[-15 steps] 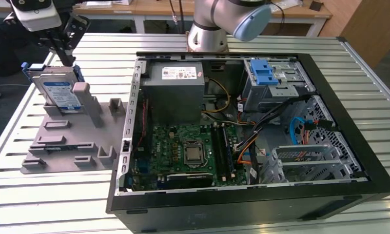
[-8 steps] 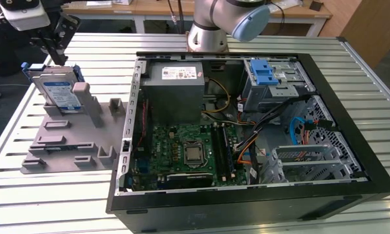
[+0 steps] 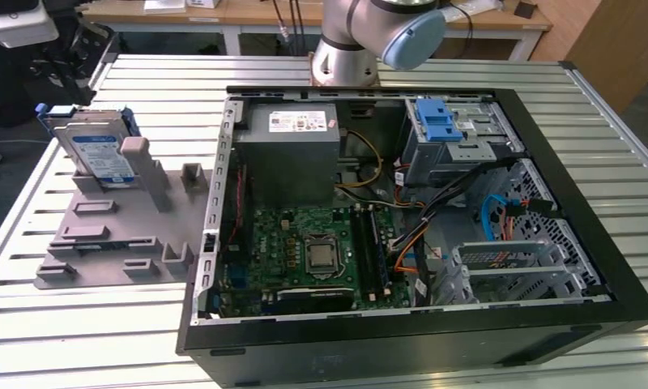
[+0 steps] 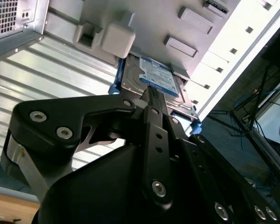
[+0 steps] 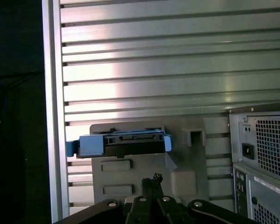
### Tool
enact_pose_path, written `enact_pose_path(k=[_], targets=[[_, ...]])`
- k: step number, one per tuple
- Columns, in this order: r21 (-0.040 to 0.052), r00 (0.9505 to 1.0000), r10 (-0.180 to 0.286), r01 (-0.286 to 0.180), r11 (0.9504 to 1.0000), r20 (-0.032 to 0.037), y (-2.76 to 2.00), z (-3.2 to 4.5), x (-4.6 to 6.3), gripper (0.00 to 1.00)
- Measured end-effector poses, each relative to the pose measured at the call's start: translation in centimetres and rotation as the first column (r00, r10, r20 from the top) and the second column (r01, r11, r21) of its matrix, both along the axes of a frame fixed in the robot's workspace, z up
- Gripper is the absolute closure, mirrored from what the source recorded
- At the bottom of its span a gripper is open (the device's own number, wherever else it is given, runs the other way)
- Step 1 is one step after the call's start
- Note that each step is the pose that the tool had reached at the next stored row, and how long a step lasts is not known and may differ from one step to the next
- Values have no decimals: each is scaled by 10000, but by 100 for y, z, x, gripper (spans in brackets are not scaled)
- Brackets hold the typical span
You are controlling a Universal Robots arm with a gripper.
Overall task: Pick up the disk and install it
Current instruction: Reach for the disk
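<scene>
Disk (image 5: pixel 123 142) stood on edge in a slot of the grey holder (image 5: pixel 130 172), just ahead of the claw (image 5: pixel 152 178), with blue rails at both ends. Its blue-and-white label showed in the second wrist view. The claw's fingers were pressed together, gripping nothing. Beyond the disk ran the slatted table (image 5: pixel 154 70). The open case (image 3: pixel 411 348) lay off to the claw's side.

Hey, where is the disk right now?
The disk stands on edge in the grey holder at the exterior view's left, on the slatted table beside the open computer case.
</scene>
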State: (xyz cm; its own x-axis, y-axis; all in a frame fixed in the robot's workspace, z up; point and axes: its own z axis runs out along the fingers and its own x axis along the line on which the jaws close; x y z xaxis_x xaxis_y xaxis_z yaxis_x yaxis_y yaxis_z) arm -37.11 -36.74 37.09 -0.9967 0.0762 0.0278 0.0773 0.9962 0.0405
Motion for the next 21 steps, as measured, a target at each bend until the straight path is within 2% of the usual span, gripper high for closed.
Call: enact_pose_path(k=[9, 17, 21], targets=[[0, 10000, 0, 0, 10000, 1, 55, -13, -217, 89], [0, 10000, 0, 0, 10000, -1, 139, -30, -426, 89], [0, 10000, 1, -1, 10000, -6, 142, -35, -455, 89]])
